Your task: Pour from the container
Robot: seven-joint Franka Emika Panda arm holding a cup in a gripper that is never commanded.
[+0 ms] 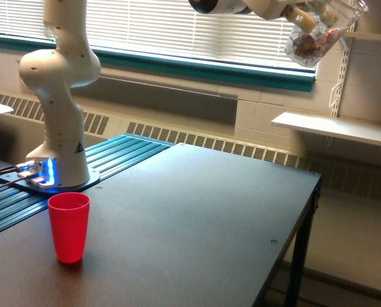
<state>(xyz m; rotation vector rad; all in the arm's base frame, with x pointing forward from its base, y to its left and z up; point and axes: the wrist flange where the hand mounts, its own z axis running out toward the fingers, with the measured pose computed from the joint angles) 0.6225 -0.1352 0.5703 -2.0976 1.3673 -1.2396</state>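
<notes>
Pincer (300,16) grips your clear jar (317,33) near its upper wall, high at the exterior view's top right, tilted, well apart from the red cup (69,226) on the desk (197,224). Judged light, thin-walled, slick: squeeze gently; loose bits shift.

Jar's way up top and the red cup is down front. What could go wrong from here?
1. The clear jar, tilted near the top edge of the exterior view, is far from the red cup; tipping further here would likely spill its bits onto the dark table or past its edge.
2. The pincer's fingers are in frame at the jar, but how firm their grip is can't be checked.
</notes>
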